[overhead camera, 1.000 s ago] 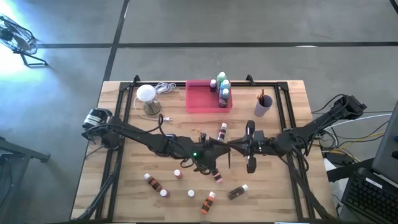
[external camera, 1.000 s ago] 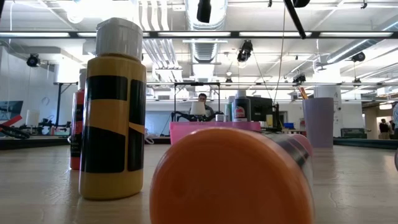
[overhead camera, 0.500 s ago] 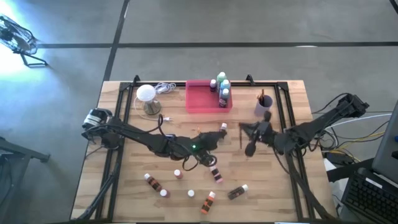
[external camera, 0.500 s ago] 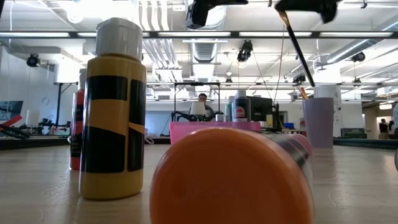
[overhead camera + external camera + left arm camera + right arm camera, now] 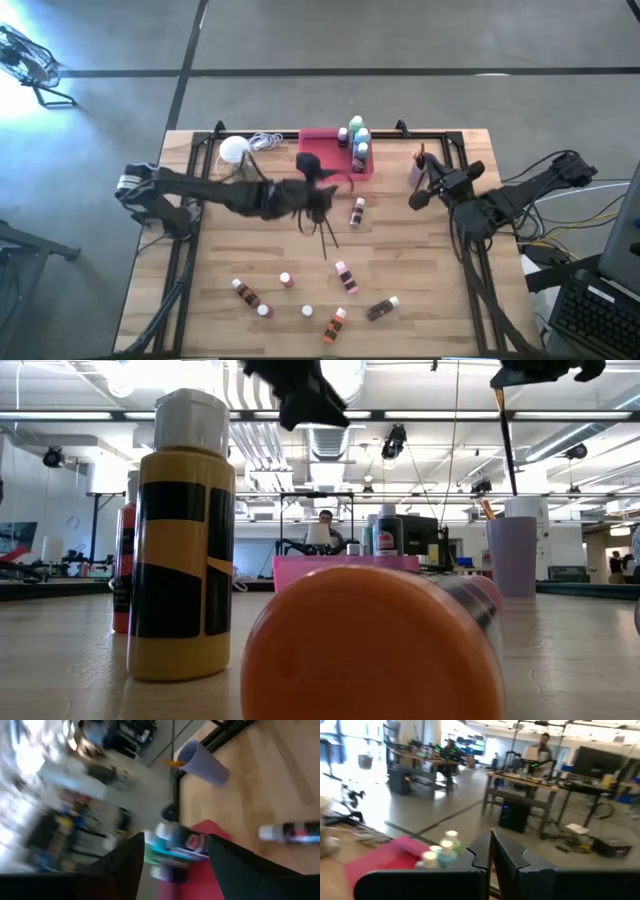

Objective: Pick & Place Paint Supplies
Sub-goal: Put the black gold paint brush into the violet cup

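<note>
My right gripper [image 5: 425,192] is shut on a thin dark paintbrush [image 5: 506,445] beside the purple cup [image 5: 422,168], which holds other brushes. In the low view the brush hangs over the cup [image 5: 512,555]. My left gripper [image 5: 318,195] is open and empty at the near edge of the pink tray [image 5: 325,160]; its wrist view [image 5: 176,839] looks between the fingers at the bottles in the tray [image 5: 172,845]. Four bottles [image 5: 360,143] stand in the tray's right end. Several small white-capped bottles [image 5: 345,277] lie or stand on the table's near half. My right gripper pinches the paintbrush near its upper end [image 5: 498,395] between its two fingers; the wrist view shows the thin handle [image 5: 491,840] in the closed gap. The brush hangs below the fingers, slightly tilted, lifted clear, with its lower end [image 5: 514,490] just above the cup.
A white globe lamp with a cord [image 5: 235,150] stands at the far left. A pink bottle [image 5: 357,212] lies near the table's middle. A yellow-and-black bottle [image 5: 182,540] and a lying orange bottle [image 5: 380,650] stand close before the low camera. A black frame runs along the table edges.
My right gripper has carried the brush from the table's middle toward the far right, up to the purple cup, and the brush has swung nearer to upright. My left gripper has gone from among the bottles toward the far edge, to the pink tray.
</note>
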You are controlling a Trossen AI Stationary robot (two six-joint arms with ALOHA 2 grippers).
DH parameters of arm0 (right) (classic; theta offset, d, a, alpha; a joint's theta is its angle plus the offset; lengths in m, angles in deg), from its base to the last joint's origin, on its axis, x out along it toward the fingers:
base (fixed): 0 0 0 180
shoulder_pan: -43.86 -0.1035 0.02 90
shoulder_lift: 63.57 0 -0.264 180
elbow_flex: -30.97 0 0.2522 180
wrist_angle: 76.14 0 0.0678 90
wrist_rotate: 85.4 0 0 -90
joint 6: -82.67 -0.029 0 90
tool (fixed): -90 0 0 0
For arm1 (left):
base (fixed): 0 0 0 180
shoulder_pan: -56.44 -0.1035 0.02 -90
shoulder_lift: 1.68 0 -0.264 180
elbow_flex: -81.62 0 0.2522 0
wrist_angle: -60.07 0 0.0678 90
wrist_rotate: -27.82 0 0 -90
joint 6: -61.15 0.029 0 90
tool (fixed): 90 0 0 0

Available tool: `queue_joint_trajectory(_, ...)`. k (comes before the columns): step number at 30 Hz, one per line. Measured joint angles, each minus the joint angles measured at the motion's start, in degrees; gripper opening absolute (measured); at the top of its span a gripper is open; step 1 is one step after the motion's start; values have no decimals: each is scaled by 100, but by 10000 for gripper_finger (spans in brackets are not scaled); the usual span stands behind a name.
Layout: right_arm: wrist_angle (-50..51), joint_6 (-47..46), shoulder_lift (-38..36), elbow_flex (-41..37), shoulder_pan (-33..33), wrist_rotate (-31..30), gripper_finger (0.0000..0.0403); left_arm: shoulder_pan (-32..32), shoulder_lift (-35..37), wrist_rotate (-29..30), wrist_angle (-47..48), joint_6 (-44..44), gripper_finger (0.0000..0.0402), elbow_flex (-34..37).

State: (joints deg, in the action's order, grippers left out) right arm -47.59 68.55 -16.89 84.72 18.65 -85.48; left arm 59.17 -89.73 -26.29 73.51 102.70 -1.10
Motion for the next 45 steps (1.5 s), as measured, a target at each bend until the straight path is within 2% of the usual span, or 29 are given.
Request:
queue_joint_trajectory(5, 27, 374, -52, 0, 577, 5, 8, -719, 191, -1325, -8, -1686, 220, 480)
queue_joint_trajectory(8, 49, 398, -48, 0, 995, 3, 8, -1022, 203, -2013, -142, -2271, 220, 732)
queue_joint_trajectory(10, 50, 396, -33, 0, 1260, 4, 8, -1139, 203, -2220, -327, -2489, 220, 884)
queue_joint_trajectory(19, 38, 213, 30, -2, 2217, 17, 8, -1202, 207, -2292, -1306, -2602, 220, 1432)
queue_joint_trajectory(28, -81, 211, 25, 7, 2780, 59, 8, -1202, 207, -2290, -1364, -2744, 220, 1582)
queue_joint_trajectory(35, -487, 354, 104, 18, 3429, 919, 8, -1203, 207, -2281, -1379, -2851, 220, 1580)
queue_joint_trajectory(45, -488, 244, 775, 13, 4091, 1073, 8, -1202, 207, -2277, -1480, -2578, 220, 1580)
